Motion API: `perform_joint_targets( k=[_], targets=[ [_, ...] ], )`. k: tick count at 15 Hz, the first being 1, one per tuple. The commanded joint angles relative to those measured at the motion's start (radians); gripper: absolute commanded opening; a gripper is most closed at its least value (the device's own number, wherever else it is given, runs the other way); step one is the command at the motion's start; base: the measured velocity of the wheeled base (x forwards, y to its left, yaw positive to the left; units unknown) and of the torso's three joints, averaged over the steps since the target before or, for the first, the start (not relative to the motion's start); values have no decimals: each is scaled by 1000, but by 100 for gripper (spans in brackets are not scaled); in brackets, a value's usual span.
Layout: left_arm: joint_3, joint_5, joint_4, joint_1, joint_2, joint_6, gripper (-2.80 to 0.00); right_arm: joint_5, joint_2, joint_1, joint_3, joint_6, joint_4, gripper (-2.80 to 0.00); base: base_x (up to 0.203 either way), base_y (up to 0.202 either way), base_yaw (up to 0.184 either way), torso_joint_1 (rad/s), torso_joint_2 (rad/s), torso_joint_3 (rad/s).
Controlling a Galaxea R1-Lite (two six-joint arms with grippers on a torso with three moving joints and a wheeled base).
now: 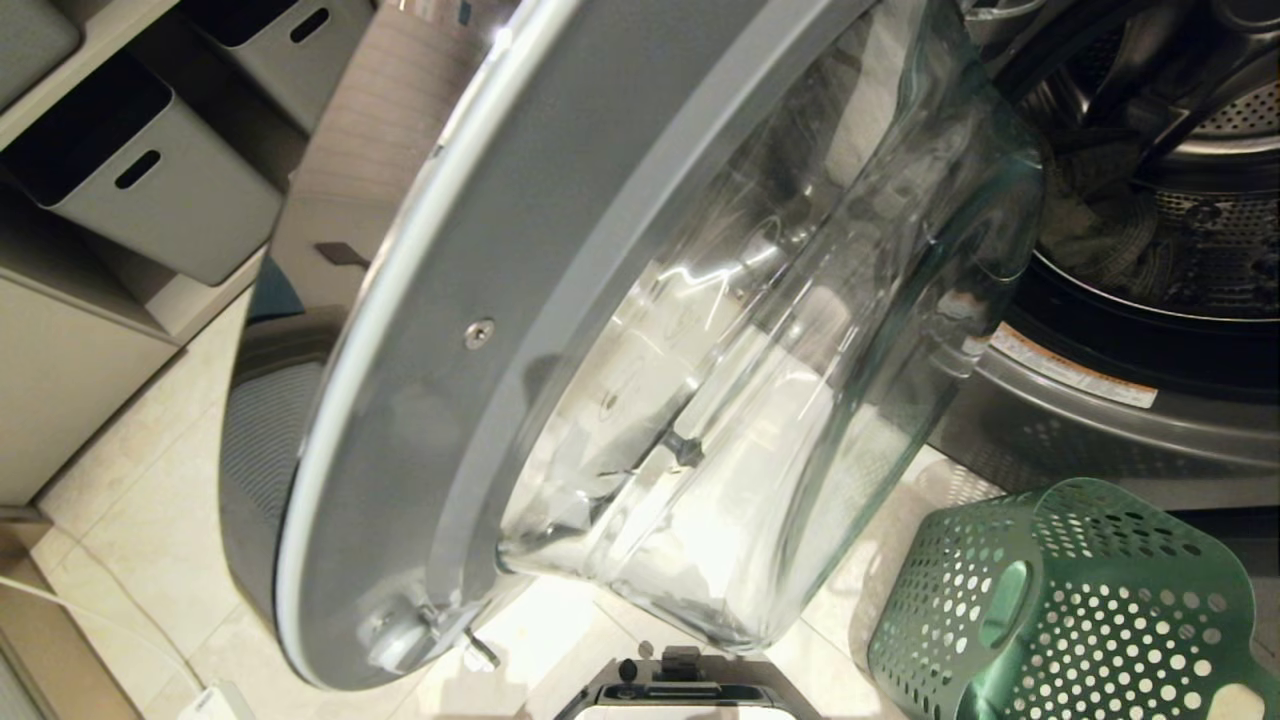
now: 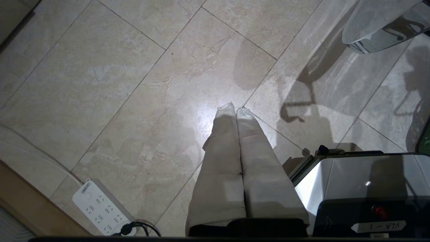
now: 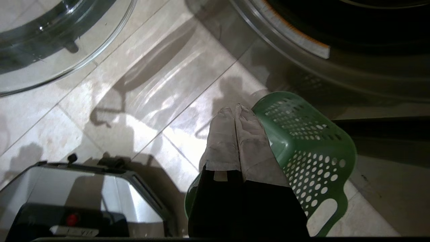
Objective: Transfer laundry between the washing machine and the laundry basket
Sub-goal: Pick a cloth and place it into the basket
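The washing machine (image 1: 1150,400) stands at the right with its round door (image 1: 420,400) swung wide open, and the door's glass bowl (image 1: 760,400) fills the middle of the head view. Inside the drum (image 1: 1210,230) a dim, crumpled grey mass (image 1: 1100,240) shows, seemingly the laundry. The green perforated laundry basket (image 1: 1080,600) sits on the floor below the machine's opening; its floor is hidden. My right gripper (image 3: 234,109) hangs shut and holds nothing, just beside the basket's (image 3: 309,141) near wall. My left gripper (image 2: 235,109) is shut and holds nothing above bare tiles.
Grey storage bins (image 1: 160,170) sit on shelves at the left. A white power strip (image 2: 100,208) with a cable lies on the tiles near the left arm. My own base (image 1: 680,690) shows at the bottom edge. The open door overhangs the floor ahead.
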Motion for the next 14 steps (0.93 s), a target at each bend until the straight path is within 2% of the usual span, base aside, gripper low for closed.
perform_joint_targets(
  k=[1,3,5,9,14],
  targets=[
    [2,4,0,0,1,-10,-280,43,304,5,-74,-1,4,-280,0,0,0,0,0,0],
    [2,9,-1,0,1,-47,-280,92,480,7,-82,-3,-41,-280,0,0,0,0,0,0],
    [2,21,-4,0,1,-70,-280,99,642,8,-58,-8,-194,-280,0,0,0,0,0,0],
    [2,23,-5,0,1,-73,-280,-4,887,9,6,-35,-544,-280,0,0,0,0,0,0],
    [2,23,-5,0,1,-73,-280,-164,1176,7,7,-11,-957,-280,0,0,0,0,0,0]
  ],
)
